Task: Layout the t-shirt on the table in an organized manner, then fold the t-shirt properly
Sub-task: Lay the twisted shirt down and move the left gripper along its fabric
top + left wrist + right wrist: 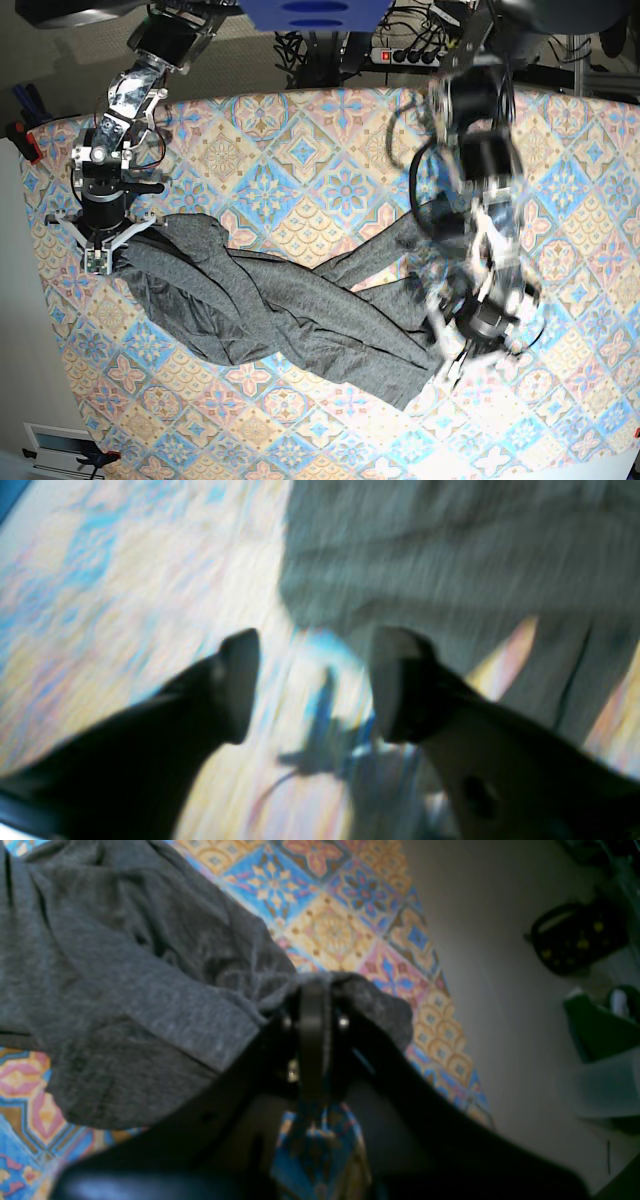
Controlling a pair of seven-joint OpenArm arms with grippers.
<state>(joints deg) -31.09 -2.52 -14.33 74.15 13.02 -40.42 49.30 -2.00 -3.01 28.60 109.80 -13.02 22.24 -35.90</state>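
The dark-grey t-shirt [280, 310] lies crumpled and twisted across the middle of the table [330, 190], running from the left side down to the lower right. My right gripper [100, 255] is at the shirt's left end. In the right wrist view, that gripper [312, 990] is shut on a bunched edge of the t-shirt [125, 990], and the tablecloth [340, 925] shows beyond it. My left gripper [448, 362] hovers blurred by the shirt's lower-right end. In the left wrist view, its fingers [240, 680] stand apart with only table between them. The t-shirt [450, 555] lies just beyond.
The table's edge and bare floor [500, 990] show in the right wrist view, with a black bag [575, 935] and green items [600, 1025] on the floor. A power strip and cables [405, 55] lie behind the table. A red clamp [28, 140] sits at the left edge.
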